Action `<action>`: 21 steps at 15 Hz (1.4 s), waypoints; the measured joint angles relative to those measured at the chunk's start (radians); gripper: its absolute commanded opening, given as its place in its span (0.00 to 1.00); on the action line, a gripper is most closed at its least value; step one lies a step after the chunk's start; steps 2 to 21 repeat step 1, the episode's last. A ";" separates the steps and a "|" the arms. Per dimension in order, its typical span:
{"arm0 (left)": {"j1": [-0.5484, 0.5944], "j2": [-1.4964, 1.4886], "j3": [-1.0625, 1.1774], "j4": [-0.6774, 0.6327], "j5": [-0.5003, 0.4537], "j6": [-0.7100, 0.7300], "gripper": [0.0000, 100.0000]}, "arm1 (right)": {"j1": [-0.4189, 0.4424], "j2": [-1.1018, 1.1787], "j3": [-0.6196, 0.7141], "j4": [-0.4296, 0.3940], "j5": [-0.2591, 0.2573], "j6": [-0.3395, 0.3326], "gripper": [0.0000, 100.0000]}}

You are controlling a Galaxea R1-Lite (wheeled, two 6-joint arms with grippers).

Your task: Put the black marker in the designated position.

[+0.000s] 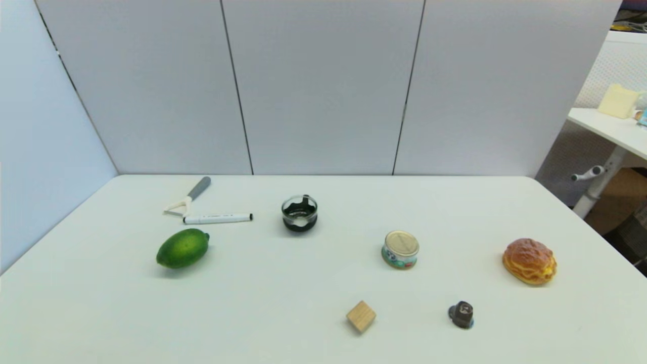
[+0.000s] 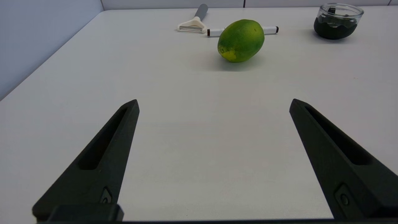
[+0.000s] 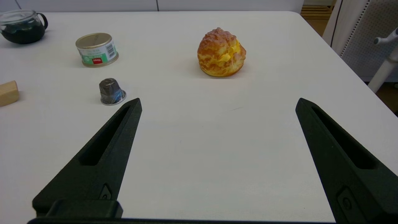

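The black marker (image 1: 218,219), a slim white barrel with dark ends, lies flat at the table's far left, just behind the lime (image 1: 182,247). In the left wrist view the lime (image 2: 241,40) hides the middle of the marker (image 2: 270,30). My left gripper (image 2: 214,104) is open and empty, low over the table, well short of the lime. My right gripper (image 3: 218,102) is also open and empty, on the right side, short of the cream puff (image 3: 221,52). Neither arm shows in the head view.
A white peeler with a grey handle (image 1: 187,198) lies touching the marker's left end. A glass cup of dark liquid (image 1: 299,213), a tin can (image 1: 401,249), a wooden cube (image 1: 361,316), a coffee capsule (image 1: 461,314) and the cream puff (image 1: 529,261) stand farther right.
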State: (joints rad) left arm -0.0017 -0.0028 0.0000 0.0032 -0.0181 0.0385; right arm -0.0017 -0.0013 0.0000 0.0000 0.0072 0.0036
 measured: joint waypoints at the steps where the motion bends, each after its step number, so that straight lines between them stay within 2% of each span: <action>1: 0.000 0.000 0.000 0.000 0.000 0.000 1.00 | 0.000 0.000 0.000 0.000 0.000 0.000 1.00; 21: 0.000 0.000 0.000 0.000 0.000 0.000 1.00 | 0.000 0.000 0.000 0.000 0.000 0.000 1.00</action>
